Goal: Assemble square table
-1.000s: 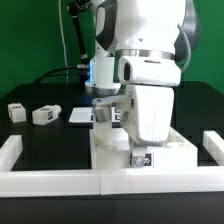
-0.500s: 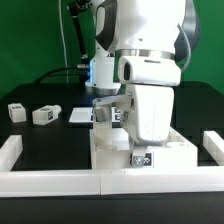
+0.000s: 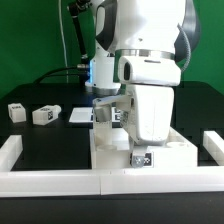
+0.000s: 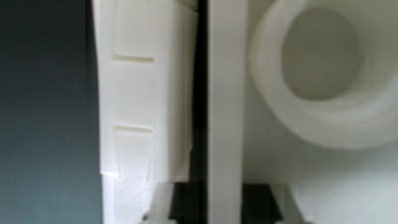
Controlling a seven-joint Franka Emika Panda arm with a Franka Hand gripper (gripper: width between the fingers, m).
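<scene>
The square table top (image 3: 118, 152) lies white and tray-like against the front rail, its tag (image 3: 141, 159) facing the camera. The arm's big white hand (image 3: 150, 105) stands right over it and hides all but a tip of the fingers in the exterior view. In the wrist view my gripper (image 4: 224, 208) is shut on the top's thin raised rim (image 4: 228, 120), which runs straight between the dark pads. A round corner socket (image 4: 329, 70) lies beside the rim. Two short white legs (image 3: 15, 111) (image 3: 44, 115) rest on the black table at the exterior view's left. Another tagged white part (image 3: 107, 115) shows behind the hand.
White border rails run along the front (image 3: 60, 181), the exterior view's left (image 3: 10, 150) and right (image 3: 211, 146). The marker board (image 3: 78, 116) lies flat behind the table top. A green wall closes off the back.
</scene>
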